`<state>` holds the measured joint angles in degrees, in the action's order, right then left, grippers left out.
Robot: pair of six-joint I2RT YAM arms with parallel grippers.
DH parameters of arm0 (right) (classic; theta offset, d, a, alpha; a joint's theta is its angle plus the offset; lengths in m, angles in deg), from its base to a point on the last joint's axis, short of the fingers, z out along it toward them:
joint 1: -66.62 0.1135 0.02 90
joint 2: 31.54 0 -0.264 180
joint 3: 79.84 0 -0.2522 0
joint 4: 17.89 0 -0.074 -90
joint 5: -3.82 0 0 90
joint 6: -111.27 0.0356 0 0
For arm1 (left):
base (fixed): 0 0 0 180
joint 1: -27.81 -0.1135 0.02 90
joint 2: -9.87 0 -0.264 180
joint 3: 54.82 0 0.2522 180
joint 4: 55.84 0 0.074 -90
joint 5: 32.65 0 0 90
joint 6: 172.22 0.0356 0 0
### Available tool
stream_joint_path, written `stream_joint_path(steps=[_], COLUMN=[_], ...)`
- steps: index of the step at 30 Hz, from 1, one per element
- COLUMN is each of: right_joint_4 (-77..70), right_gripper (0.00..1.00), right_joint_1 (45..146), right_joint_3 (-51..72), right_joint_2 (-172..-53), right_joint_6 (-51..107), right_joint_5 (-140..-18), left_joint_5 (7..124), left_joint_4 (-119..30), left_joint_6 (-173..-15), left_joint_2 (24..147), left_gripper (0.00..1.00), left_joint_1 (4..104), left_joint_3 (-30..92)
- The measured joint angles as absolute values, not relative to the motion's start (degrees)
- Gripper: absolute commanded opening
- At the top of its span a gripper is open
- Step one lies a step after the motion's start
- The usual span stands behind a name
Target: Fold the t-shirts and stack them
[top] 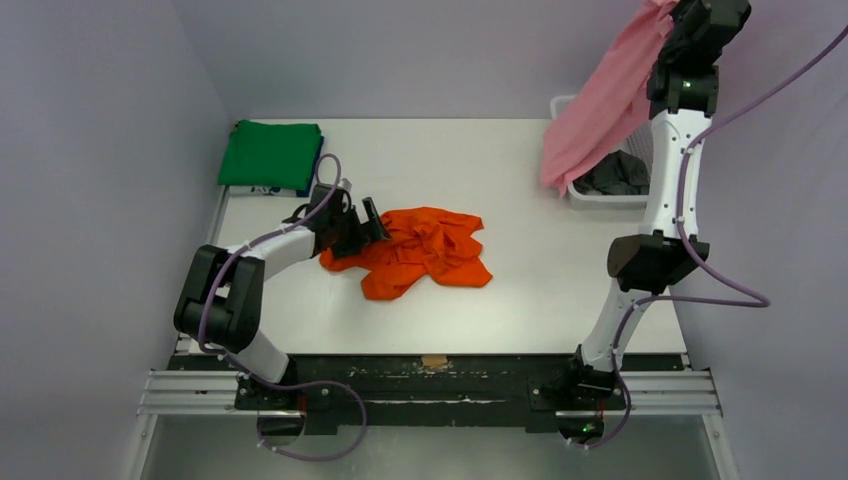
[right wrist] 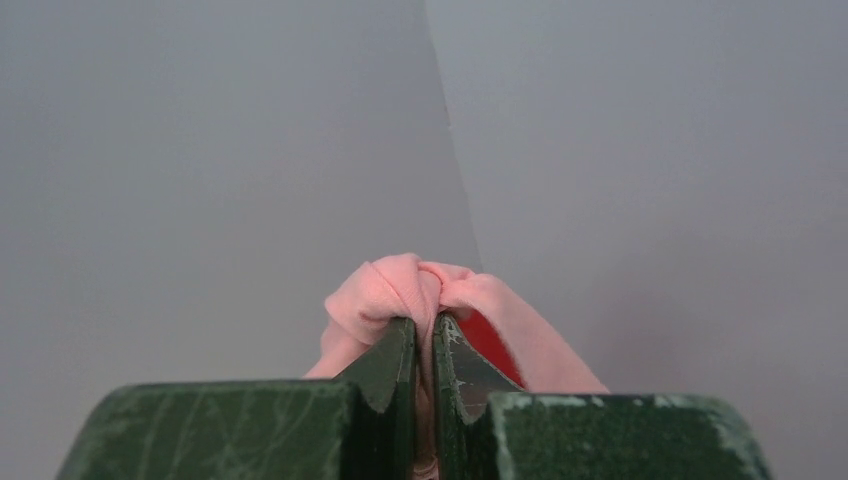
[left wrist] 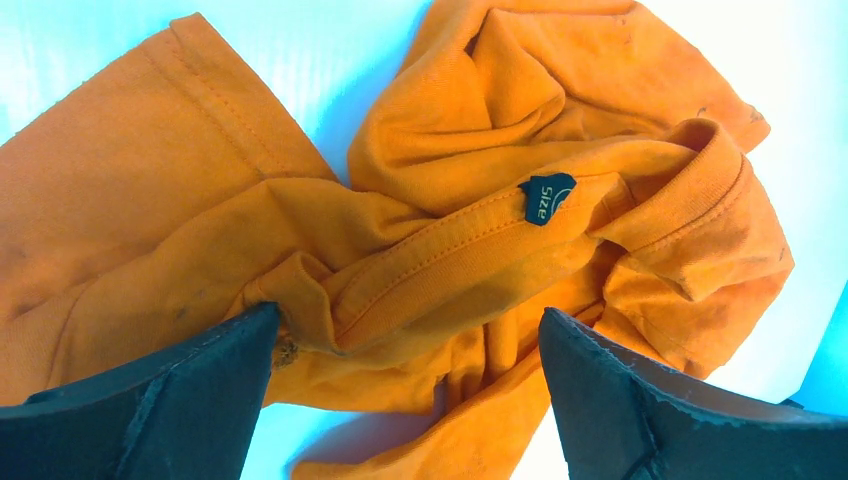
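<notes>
The orange t-shirt (top: pixel 425 250) lies crumpled in the middle of the table; it also fills the left wrist view (left wrist: pixel 480 230), collar and size tag up. My left gripper (top: pixel 366 222) is open at the shirt's left edge, its jaws wide apart over the fabric (left wrist: pixel 405 340). My right gripper (top: pixel 672 12) is raised high at the back right, shut on the pink t-shirt (top: pixel 605 100), which hangs down over the basket; a bunch of the pink t-shirt (right wrist: pixel 420 285) is pinched between the shut jaws. The green t-shirt (top: pixel 272 153) lies folded at the back left.
A white lattice basket (top: pixel 600 195) at the back right holds a dark garment (top: pixel 615 175). A strip of something blue and white (top: pixel 262 189) shows under the green shirt's front edge. Grey walls close in the table.
</notes>
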<state>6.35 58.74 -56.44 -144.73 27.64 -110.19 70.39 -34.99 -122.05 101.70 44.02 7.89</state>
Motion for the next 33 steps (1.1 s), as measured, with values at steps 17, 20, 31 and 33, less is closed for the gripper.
stream_joint_path(steps=[17, 20, 31, 33], right_joint_4=[-6.33, -6.33, 17.49, 22.15], right_gripper=[0.00, 0.00, 0.85, 0.86], right_joint_1=[51.15, 51.17, 51.68, 51.72], right_joint_3=[-59.24, -57.58, -38.67, -36.36], right_joint_2=[-150.67, -150.28, -146.50, -145.73], right_joint_6=[28.12, 29.59, 46.00, 47.75], right_joint_5=[-107.81, -103.41, -95.22, -95.81], left_joint_5=[68.81, 68.84, 68.86, 68.75], left_joint_4=[-31.47, -31.25, -30.81, -30.42], left_joint_6=[-121.92, -121.96, -122.73, -122.84], left_joint_2=[101.70, 101.70, 98.31, 96.52], left_gripper=[1.00, 1.00, 1.00, 1.00], left_joint_1=[44.02, 44.02, 44.02, 44.02], left_joint_3=[9.48, 9.72, 9.72, 9.72])
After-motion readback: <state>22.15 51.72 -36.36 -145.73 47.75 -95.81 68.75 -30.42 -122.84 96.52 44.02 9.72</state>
